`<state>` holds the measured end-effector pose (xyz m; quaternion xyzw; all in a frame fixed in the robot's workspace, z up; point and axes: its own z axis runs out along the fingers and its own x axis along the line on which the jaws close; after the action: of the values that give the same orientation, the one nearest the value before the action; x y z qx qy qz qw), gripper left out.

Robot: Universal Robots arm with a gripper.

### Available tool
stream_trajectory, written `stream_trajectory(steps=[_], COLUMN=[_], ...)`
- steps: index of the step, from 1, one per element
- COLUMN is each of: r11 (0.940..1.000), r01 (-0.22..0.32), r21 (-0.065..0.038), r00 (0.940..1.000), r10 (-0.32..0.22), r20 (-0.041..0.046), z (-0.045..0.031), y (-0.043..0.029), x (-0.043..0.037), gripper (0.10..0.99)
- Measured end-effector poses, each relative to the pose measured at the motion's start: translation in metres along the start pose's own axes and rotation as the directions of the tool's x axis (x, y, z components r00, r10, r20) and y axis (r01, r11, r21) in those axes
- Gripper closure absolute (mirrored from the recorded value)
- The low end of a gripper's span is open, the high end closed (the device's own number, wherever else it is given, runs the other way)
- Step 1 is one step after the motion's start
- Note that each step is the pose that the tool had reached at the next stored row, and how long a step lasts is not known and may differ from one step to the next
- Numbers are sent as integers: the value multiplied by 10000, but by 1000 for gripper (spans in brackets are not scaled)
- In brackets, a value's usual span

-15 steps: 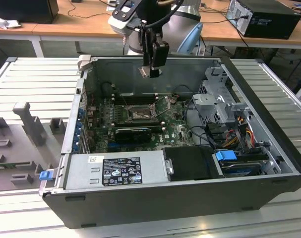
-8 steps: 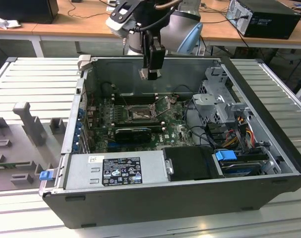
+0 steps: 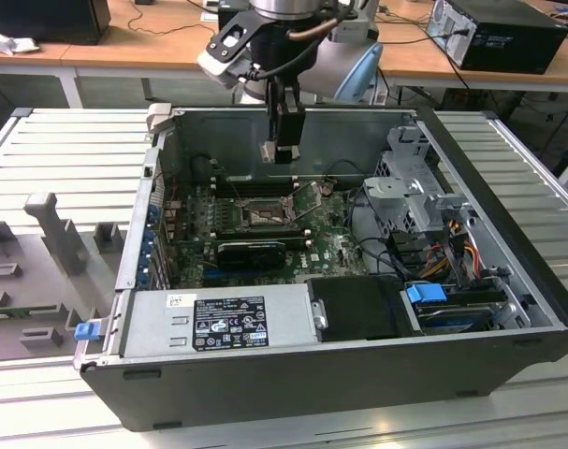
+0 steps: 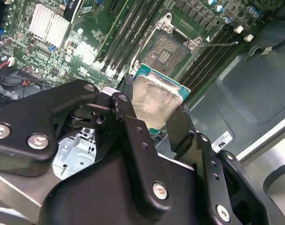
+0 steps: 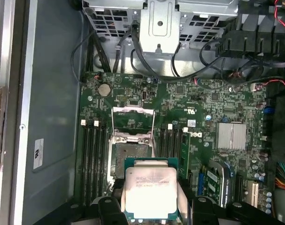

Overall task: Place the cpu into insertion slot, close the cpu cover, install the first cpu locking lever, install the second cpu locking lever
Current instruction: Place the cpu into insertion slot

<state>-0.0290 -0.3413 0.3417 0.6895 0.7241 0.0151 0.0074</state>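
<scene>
Above open socket [image 5: 131,157], gripper [image 5: 150,208] clamped on cpu [image 5: 149,185] sides; chip underside hidden.

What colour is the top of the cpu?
The cpu has a silver-grey top with a green border, clearest in the first wrist view.

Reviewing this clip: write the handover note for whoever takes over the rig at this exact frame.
The gripper is shut on the small square silver-topped cpu, held in the air over the green motherboard inside the open dark computer case.
The insertion slot is bare, and the cpu is near it but not seated.
The thin silvery cpu cover is swung open beside the slot.
Done: cpu picked up.
Not done: seating the cpu, closing the cover, both locking levers.
</scene>
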Motion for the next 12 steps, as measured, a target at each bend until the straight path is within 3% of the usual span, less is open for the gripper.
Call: stream_trajectory(steps=[12], r11=[9999], r01=[-139], r21=[71], r00=[9999], r10=[139], r20=[0], z=[142], y=[-22], x=[13], gripper=[561])
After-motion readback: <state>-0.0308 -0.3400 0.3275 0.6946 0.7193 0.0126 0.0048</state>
